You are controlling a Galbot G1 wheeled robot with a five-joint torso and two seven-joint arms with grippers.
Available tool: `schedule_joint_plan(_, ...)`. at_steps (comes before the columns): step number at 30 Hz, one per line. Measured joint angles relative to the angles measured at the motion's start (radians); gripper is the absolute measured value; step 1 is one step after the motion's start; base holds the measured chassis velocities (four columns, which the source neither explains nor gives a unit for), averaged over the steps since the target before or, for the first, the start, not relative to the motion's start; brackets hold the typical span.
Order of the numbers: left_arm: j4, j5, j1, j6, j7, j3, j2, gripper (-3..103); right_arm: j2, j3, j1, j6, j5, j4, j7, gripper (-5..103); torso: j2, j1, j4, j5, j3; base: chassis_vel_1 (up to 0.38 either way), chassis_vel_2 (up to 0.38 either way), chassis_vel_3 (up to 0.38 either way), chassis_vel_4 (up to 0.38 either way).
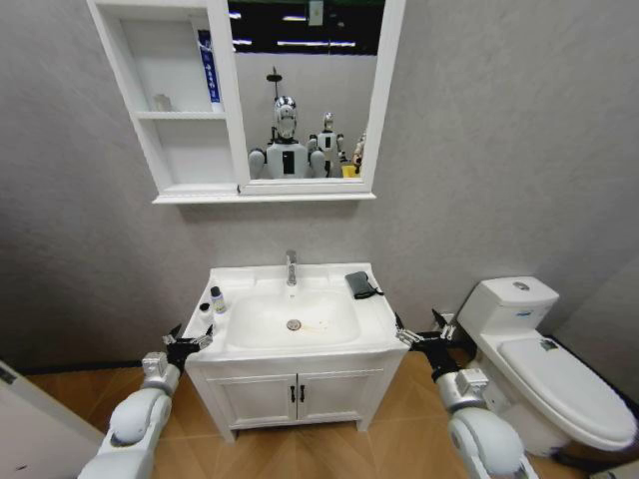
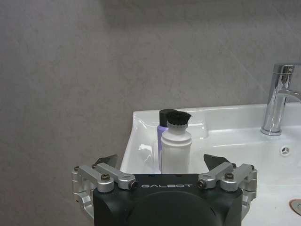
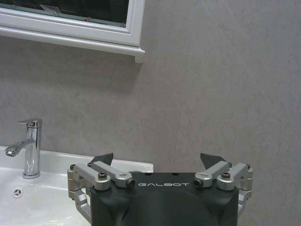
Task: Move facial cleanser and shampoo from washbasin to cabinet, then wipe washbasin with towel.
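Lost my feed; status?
Left claw open beside washbasin; right claw open opposite. Two bottles still on basin. Nothing blocking.

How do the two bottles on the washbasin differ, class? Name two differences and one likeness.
The white bottle stands nearer the left gripper; the purple bottle stands behind it, mostly hidden. One body is white, the other purple. Both stand upright with black tops at the washbasin's left edge.

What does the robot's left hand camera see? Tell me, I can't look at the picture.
The open left gripper points at a white bottle with a black brush top, standing on the washbasin corner. A purple bottle stands right behind it, and the chrome tap is farther along.
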Motion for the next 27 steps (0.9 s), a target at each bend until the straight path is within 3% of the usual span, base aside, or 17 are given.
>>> schedule_joint_plan(19,0.073,0.017,-0.082,-0.011,-0.006,0.077,-0.024,98,0.009,-0.002,0.009,0.015,-0.009,-0.047,0.0,100,0.0,0.0,0.0,0.0001,0.0,0.0,0.0,0.0,0.0)
schedule_joint_plan(22,0.087,0.017,-0.101,-0.013,-0.009,0.08,-0.026,84,0.007,-0.002,0.013,0.018,-0.008,-0.058,-0.001,100,0.0,0.0,0.0001,0.0001,0.0,0.0,0.0,0.0,0.0)
schedule_joint_plan(25,0.09,0.017,-0.103,-0.013,-0.009,0.08,-0.026,84,0.005,-0.002,0.015,0.018,-0.008,-0.061,-0.001,100,0.0,0.0,0.0003,0.0001,0.0,0.0,0.0,0.0,0.0)
schedule_joint_plan(27,0.094,0.016,-0.106,-0.014,-0.009,0.08,-0.026,67,0.0,-0.002,0.022,0.018,-0.005,-0.071,-0.002,100,0.0,0.0,0.0002,0.0001,0.0,0.0,0.0,0.0,0.0)
